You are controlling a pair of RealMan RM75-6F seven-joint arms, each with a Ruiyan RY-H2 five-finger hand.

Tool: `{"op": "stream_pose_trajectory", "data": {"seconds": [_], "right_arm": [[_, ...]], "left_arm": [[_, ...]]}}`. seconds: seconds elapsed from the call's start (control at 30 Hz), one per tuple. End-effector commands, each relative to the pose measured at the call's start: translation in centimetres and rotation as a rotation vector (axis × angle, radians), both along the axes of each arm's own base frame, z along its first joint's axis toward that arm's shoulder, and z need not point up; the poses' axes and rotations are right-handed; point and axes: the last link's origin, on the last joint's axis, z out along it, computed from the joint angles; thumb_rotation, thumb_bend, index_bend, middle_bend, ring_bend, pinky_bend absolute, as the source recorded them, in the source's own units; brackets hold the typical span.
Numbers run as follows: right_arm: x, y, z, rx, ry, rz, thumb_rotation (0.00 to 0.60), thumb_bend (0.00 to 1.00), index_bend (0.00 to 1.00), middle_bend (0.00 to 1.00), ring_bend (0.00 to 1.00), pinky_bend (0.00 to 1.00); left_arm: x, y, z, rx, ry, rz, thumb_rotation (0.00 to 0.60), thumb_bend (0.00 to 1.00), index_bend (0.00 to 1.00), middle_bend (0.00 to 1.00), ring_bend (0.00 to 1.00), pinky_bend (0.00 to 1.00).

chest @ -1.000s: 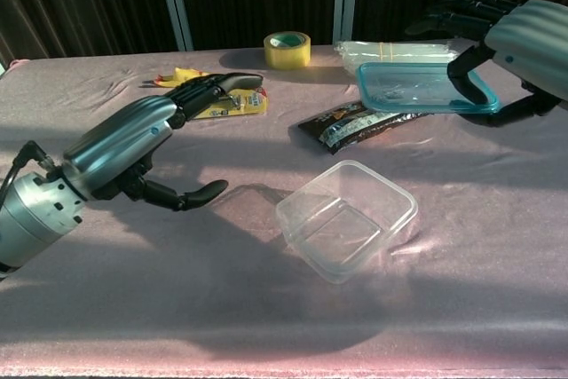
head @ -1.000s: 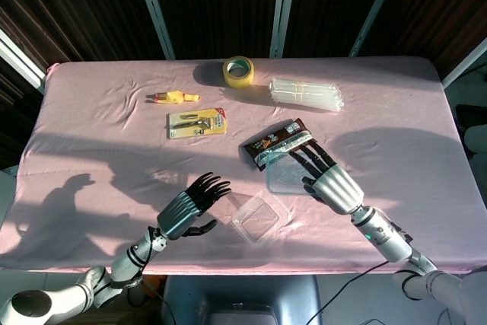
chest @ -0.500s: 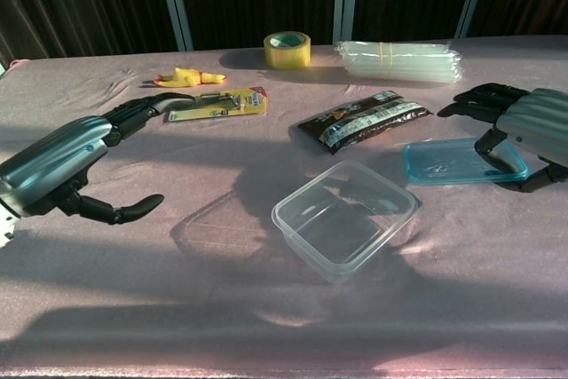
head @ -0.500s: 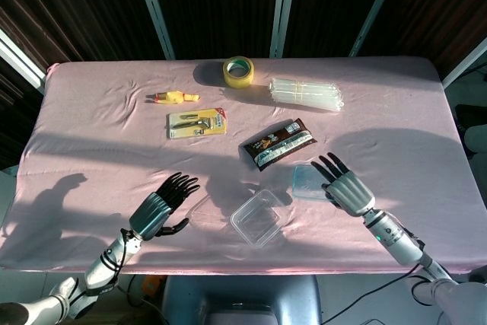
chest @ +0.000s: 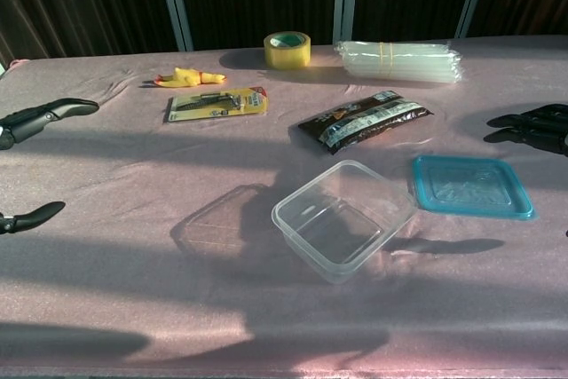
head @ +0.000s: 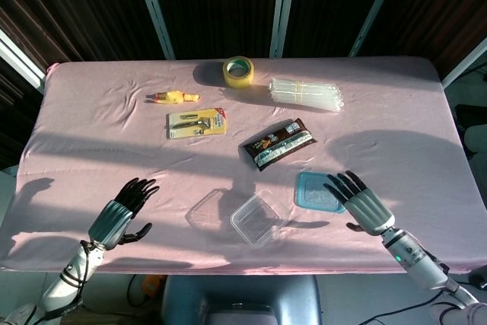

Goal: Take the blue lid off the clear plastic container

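The clear plastic container [head: 259, 218] [chest: 343, 219] stands uncovered near the table's front edge, without its lid. The blue lid [head: 317, 191] [chest: 469, 185] lies flat on the pink cloth just to its right. My right hand [head: 362, 201] [chest: 533, 126] is beside the lid's right edge, fingers spread, holding nothing. My left hand [head: 122, 213] [chest: 35, 117] is far to the left near the front edge, fingers apart and empty; the chest view shows only its fingertips.
A dark snack packet [head: 278, 144] lies behind the container. Further back are a carded tool pack [head: 197, 122], a yellow toy [head: 174, 97], a roll of yellow tape [head: 238, 71] and a clear wrapped bundle [head: 306, 94]. The pink cloth [head: 91, 150] covers the table.
My right hand set the blue lid down on the cloth, let go and drew back to the right. My left hand pulled away from the container towards the front left.
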Motion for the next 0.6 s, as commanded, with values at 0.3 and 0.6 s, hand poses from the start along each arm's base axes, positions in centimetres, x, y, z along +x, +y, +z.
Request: {"op": "stream_pose_trajectory", "data": {"seconds": [0.3, 0.6], "right_arm": [[-2.1, 11.0, 10.7, -0.395, -0.11, -0.359, 0.6, 0.14, 0.0, 0.0, 0.0, 0.0], [-0.8, 13.2, 11.8, -0.438, -0.163, -0.289, 0.6, 0.14, 0.0, 0.0, 0.0, 0.0]], "left_arm": [[-4.2, -7.5, 7.9, 0.261, 0.265, 0.344, 0.6, 0.35, 0.0, 0.0, 0.0, 0.0], [-4.0, -8.1, 8.2, 0.266, 0.238, 0.321, 0.6, 0.35, 0.0, 0.0, 0.0, 0.0]]}}
